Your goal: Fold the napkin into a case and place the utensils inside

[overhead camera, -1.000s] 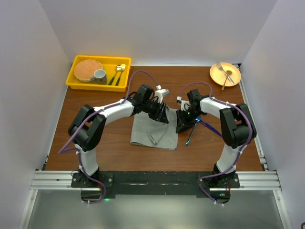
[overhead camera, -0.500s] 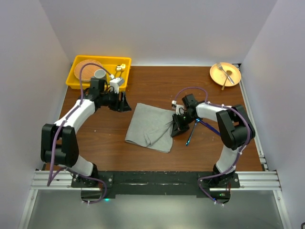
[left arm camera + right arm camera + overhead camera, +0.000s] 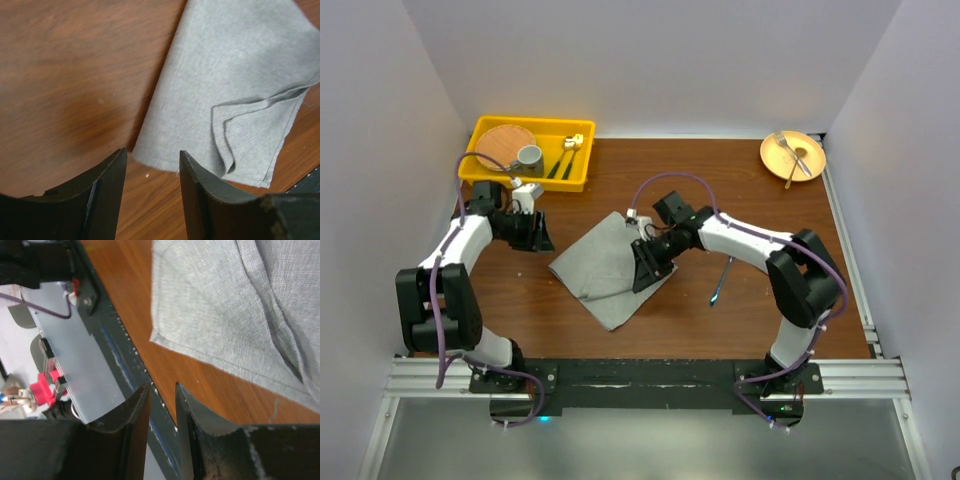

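Top view: napkin [image 3: 605, 268] sits mid-surface as a diamond, corners at 12, 3, 6 and 9. It's near-square with one loose flap, so no real long axis yet. Right gripper [image 3: 645, 268] is over its 3 o'clock corner and left gripper [image 3: 538, 235] is off at 9, clear of the cloth. One blue-handled utensil [image 3: 721, 279] lies at 3 o'clock, running roughly 1-to-7. I can't make out a second.

Left wrist: jaws half open and empty, napkin edge just beyond the tips.

Right wrist: jaws parted by a narrow slot, nothing in it, cloth corner at 12.

Looks like the fold step, with no case yet. Next move is probably pinching an edge and folding a third across.
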